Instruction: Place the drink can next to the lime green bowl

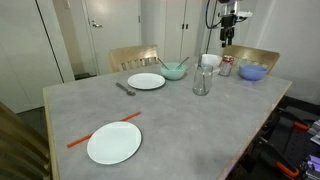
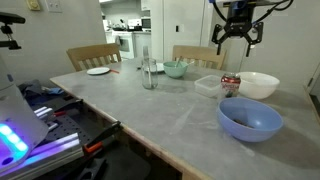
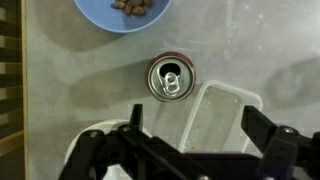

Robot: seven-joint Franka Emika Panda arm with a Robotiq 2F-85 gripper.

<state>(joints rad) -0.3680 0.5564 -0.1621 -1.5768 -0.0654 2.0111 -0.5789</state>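
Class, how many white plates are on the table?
2. The near plate lies in the foreground of an exterior view. The far plate lies farther back, just left of the green bowl. No others appear to be hidden.

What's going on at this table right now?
The robot arm's tool hangs open above the drink can and touches nothing. The can stands upright on the table, beside a clear container. The lime green bowl sits farther along the table, so the can has not been moved yet.
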